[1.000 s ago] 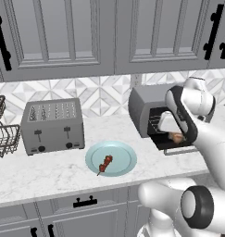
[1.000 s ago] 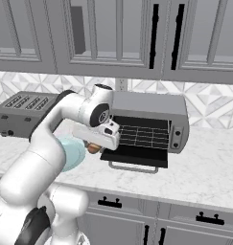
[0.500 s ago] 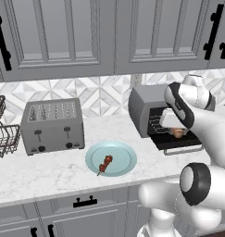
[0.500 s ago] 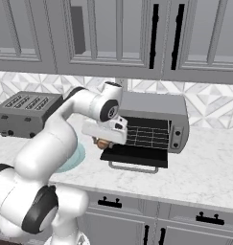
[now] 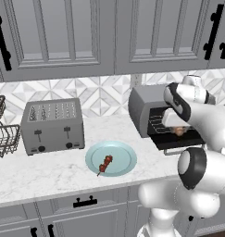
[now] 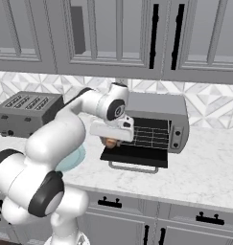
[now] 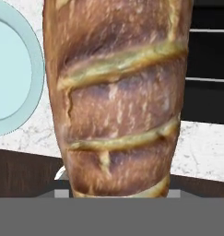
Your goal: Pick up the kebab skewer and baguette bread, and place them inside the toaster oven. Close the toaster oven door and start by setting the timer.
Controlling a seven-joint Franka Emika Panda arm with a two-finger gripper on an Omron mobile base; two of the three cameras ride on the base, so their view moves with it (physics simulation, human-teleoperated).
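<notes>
Hand view: baguette bread [image 7: 118, 97] held close before the lens, clamped in the gripper, rim of teal plate [image 7: 37, 69] at one side. Right base view: gripper [image 6: 111, 141] over the lowered toaster oven door [image 6: 134, 156], at the mouth of the toaster oven [image 6: 158, 119]. Left base view: kebab skewer [image 5: 105, 164] lying on the plate, four-slot toaster [image 5: 52, 125] nearby on the counter [image 5: 35, 173].
</notes>
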